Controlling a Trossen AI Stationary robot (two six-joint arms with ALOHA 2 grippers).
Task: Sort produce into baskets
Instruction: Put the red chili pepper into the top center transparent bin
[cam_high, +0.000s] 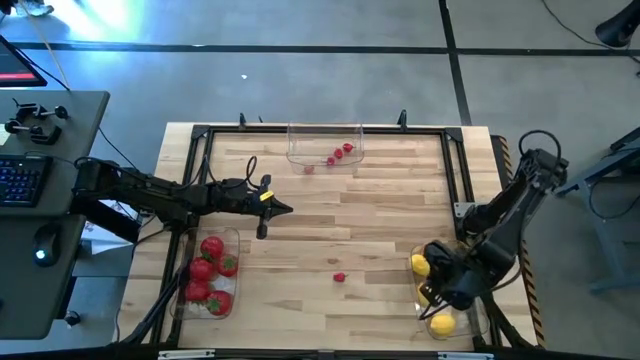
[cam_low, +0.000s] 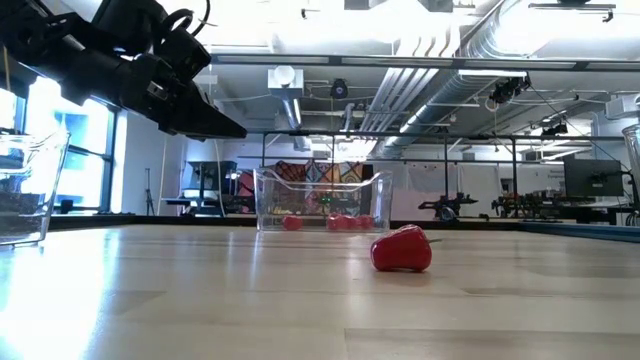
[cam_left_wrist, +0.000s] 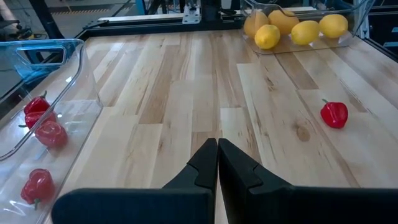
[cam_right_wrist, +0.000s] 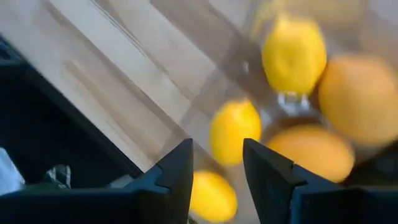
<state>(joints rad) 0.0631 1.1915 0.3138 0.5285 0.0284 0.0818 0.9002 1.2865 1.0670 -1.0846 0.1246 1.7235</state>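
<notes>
Right basket (cam_high: 482, 322) and its lemons (cam_right_wrist: 293, 53) partly hidden, blurred.

Tomatoes: five red with green tops (cam_high: 208, 273), in the clear basket (cam_high: 236, 236) at lower left.
Lemons: yellow-orange ovals (cam_high: 441, 322) in the clear basket (cam_left_wrist: 357, 18) at lower right.
Peppers: small red ones (cam_high: 341, 152) in the upper-centre basket (cam_high: 300, 155).
Loose pepper: red (cam_high: 339, 277), lying on bare tabletop, lower centre.

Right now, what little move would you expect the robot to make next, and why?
Probably the right gripper, part open over the lemon bin, heads for the loose red pepper lying alone on the table; the left gripper stays shut and empty above the wood.
</notes>
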